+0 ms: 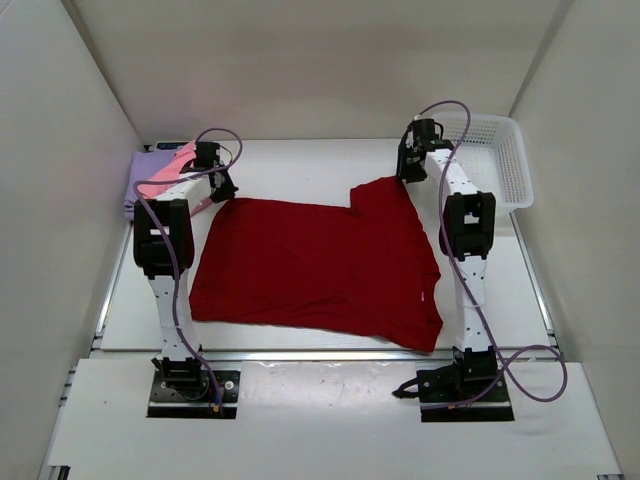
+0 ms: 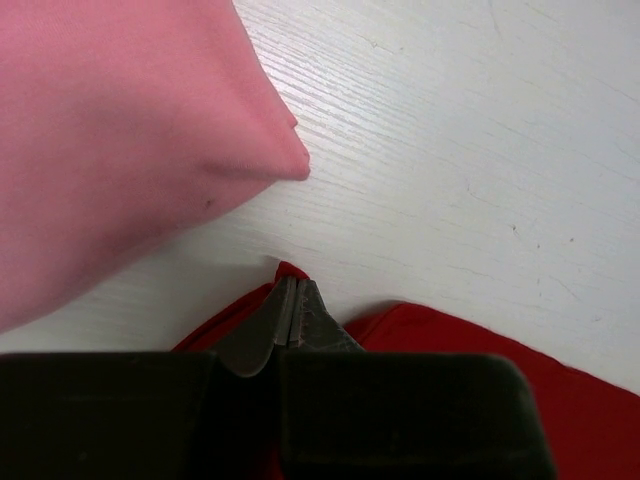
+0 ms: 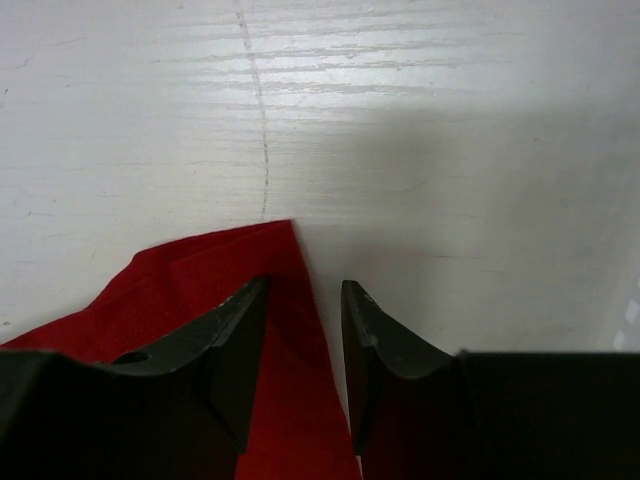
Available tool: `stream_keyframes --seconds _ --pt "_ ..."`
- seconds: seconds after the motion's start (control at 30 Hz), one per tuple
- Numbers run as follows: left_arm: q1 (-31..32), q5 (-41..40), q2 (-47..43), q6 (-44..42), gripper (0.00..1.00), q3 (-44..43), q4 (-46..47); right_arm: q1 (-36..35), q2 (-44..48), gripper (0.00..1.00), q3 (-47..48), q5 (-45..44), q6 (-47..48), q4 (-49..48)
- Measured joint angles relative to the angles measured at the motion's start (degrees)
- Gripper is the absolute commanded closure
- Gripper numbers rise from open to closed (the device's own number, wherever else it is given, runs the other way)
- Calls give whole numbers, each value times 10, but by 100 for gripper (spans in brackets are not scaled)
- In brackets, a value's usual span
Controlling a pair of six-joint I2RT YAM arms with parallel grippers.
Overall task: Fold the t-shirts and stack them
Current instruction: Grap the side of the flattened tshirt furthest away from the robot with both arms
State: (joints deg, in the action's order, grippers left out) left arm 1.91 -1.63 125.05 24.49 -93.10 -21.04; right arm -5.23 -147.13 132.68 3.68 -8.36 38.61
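The dark red t-shirt lies spread across the middle of the table. The pink t-shirt lies on the lavender t-shirt at the far left. My left gripper is shut on the red shirt's far left corner, right beside the pink shirt. My right gripper is open, its jaws straddling the edge of the red shirt's far right corner and closing on it.
A white lattice basket stands at the far right, behind the right arm. White walls enclose the table on three sides. The table's metal front rail runs just beyond the arm bases.
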Motion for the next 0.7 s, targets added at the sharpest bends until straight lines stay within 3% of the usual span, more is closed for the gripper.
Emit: stream_keyframes --seconds 0.2,0.43,0.57,0.7 --pt "0 0 0 0 100 0 1 11 -3 65 4 33 -12 -2" --pt "-1 -1 0 0 100 0 1 17 -10 71 12 64 -20 -10" --pt "0 -1 0 0 100 0 1 20 -12 81 12 82 -24 -10" --pt "1 -1 0 0 100 0 2 21 -17 100 15 99 -28 -12"
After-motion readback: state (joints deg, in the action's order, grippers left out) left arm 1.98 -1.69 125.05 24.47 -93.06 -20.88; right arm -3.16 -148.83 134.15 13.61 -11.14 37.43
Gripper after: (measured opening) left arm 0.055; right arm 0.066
